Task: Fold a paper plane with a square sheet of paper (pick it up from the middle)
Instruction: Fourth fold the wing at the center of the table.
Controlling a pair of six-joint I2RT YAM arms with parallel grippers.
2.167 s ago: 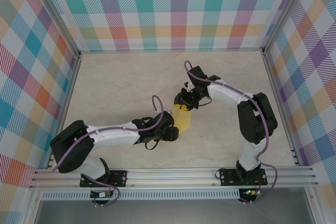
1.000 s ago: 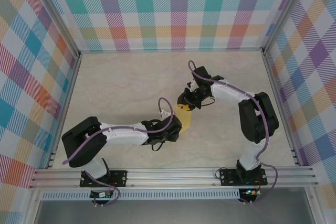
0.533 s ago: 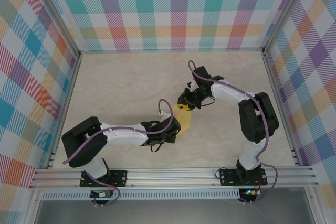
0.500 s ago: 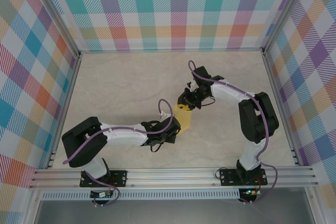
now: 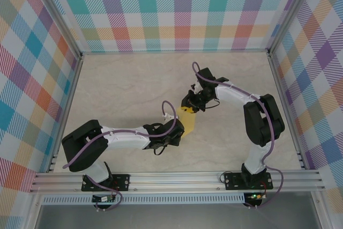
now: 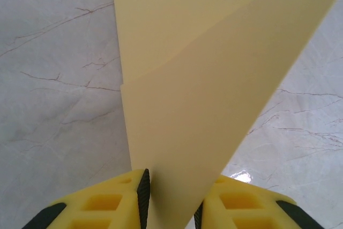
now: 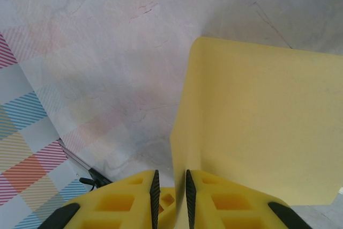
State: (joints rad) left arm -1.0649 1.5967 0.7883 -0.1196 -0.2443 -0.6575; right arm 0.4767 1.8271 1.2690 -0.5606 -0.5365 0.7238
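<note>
The yellow sheet of paper (image 5: 188,120) is folded into a narrow, tapering shape and spans the gap between my two grippers at the table's middle. My left gripper (image 5: 178,132) is part open around its near end. In the left wrist view the paper (image 6: 203,79) fills the gap between the yellow fingers (image 6: 107,205) of the left gripper (image 6: 170,199), and a diagonal fold edge crosses it. My right gripper (image 5: 191,105) holds the far end. In the right wrist view the paper (image 7: 257,122) runs edge-on into the narrow slot of the right gripper (image 7: 170,191), pinched there.
The marble tabletop (image 5: 118,89) is bare on all sides of the paper. Checked walls (image 5: 177,14) and aluminium frame rails (image 5: 177,178) close in the workspace. A wall's foot and a dark cable (image 7: 88,178) lie ahead of the right gripper.
The left gripper has shifted a little right and towards the paper, and its jaws have narrowed around the near end. The right gripper has stayed put, holding the far end.
</note>
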